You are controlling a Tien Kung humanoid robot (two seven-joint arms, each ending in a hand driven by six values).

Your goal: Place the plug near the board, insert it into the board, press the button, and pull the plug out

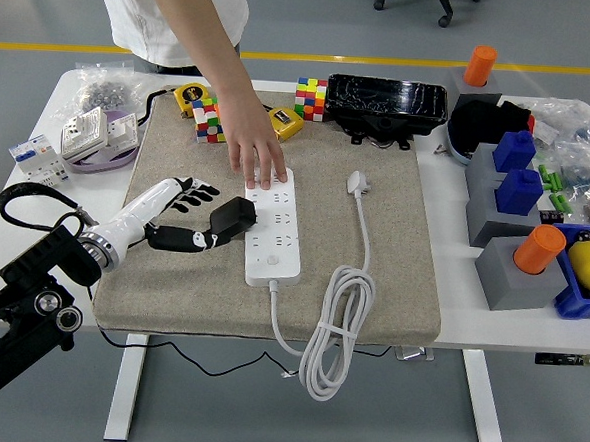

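Observation:
The white power board (274,230) lies in the middle of the beige mat (394,247). A black plug (232,220) sits tilted against the board's left edge, outside the sockets. My left hand (180,214) is just left of the plug with its fingers (195,190) spread. Its thumb reaches toward the plug, and I cannot tell if it touches. A person's hand (256,159) rests flat on the board's far end. A white plug (357,182) lies to the board's right, and its cable (330,333) coils past the mat's front edge.
Colourful cubes (207,120) and a yellow tape measure (189,95) lie at the mat's far edge beside a black case (386,104). Grey blocks with blue and orange pieces (521,205) fill the right side. Small white boxes (85,133) and bags sit far left.

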